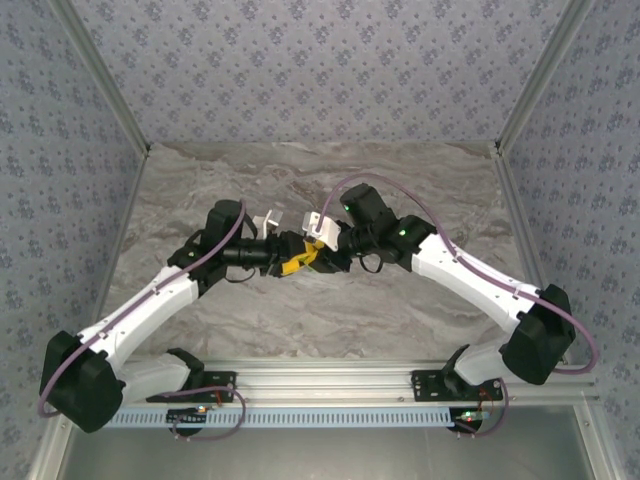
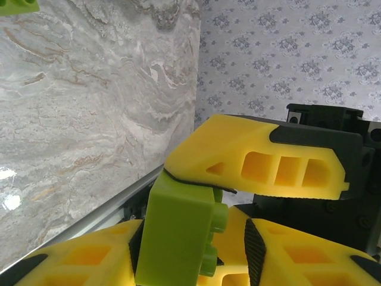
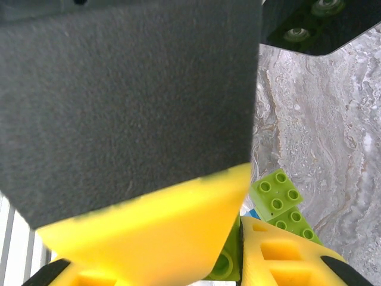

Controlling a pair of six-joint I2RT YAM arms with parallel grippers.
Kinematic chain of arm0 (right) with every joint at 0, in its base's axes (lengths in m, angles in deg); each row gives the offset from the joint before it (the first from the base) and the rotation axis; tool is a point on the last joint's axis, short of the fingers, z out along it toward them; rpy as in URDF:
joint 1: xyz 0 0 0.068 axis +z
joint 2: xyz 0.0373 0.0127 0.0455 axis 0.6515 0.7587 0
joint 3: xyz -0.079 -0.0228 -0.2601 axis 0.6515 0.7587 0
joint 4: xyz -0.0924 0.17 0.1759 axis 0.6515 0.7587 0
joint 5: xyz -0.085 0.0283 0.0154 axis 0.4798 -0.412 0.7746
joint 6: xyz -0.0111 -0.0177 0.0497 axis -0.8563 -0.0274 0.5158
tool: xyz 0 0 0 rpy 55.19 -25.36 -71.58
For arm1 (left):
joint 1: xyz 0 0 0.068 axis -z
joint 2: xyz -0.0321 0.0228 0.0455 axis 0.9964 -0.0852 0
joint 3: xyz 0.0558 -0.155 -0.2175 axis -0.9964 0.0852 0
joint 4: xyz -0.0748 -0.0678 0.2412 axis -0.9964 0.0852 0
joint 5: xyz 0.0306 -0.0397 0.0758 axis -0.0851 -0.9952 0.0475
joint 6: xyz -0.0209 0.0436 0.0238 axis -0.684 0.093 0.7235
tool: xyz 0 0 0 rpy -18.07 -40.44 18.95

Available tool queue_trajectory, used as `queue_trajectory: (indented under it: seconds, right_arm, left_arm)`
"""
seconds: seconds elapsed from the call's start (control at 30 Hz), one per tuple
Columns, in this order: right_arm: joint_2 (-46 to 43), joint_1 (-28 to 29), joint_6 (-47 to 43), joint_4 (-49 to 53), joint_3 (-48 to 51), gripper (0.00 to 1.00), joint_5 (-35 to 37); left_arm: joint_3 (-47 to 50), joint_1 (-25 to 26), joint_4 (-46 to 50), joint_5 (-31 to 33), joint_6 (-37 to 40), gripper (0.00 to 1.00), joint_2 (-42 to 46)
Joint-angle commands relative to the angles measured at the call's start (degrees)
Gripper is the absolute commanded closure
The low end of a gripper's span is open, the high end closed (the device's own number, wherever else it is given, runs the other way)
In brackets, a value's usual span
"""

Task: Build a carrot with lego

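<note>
A yellow-green lego brick (image 2: 178, 232) is held in the air between both grippers, its studs facing sideways. My right gripper (image 3: 229, 262) is shut on this brick (image 3: 229, 265); one of its yellow fingers (image 2: 256, 161) lies across the brick's top. My left gripper (image 2: 193, 238) stands round the same brick, one pad touching it and a small gap at the stud side. Both grippers meet above mid-table, the left gripper (image 1: 283, 258) against the right gripper (image 1: 312, 250). Two more yellow-green bricks (image 3: 277, 193) lie on the table beside a blue sliver (image 3: 252, 212). Whether they are joined as the carrot I cannot tell.
The marble table (image 1: 400, 190) has patterned walls around it and a metal rail (image 1: 320, 375) along its near edge. A further green brick (image 2: 18, 6) shows at the top left corner of the left wrist view. The left gripper's finger (image 3: 155, 238) blocks much of the right wrist view.
</note>
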Motion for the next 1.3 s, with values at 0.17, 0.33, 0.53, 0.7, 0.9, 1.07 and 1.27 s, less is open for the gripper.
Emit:
queue_trajectory:
  seconds: [0.17,0.33,0.53,0.7,0.9,1.07,1.27]
  right_arm:
    - [-0.8,0.6,-0.5,1.0,-0.9,0.67,-0.2]
    - [-0.7,0.6,-0.6,1.3,-0.7,0.67,-0.4]
    - [-1.5,-0.4,0.9,-0.8,0.7,0.47,-2.8]
    - [-6.2,-3.9,3.9,-6.9,6.2,0.31,-8.9]
    - [-11.7,-10.2,11.3,-17.8,12.2,0.26,-19.0]
    - [-11.3,-11.5,13.2,-22.4,13.4,0.22,-23.5]
    - [-8.9,-11.9,14.5,-27.6,13.3,0.22,-25.2]
  left_arm:
    - [-0.3,0.2,-1.1,-1.2,0.6,0.76,-0.6]
    - [-0.6,0.0,-1.1,-1.4,0.6,0.77,-0.6]
    - [-1.0,-0.5,-0.8,-1.3,0.2,0.79,0.5]
    - [2.2,-2.7,-7.8,-1.2,-7.9,0.82,2.8]
    - [8.5,-4.5,-20.1,1.7,-20.8,0.83,6.2]
    - [9.4,-4.0,-25.7,2.2,-26.6,0.82,7.7]
    - [9.4,-2.5,-27.8,3.5,-30.2,0.82,8.7]
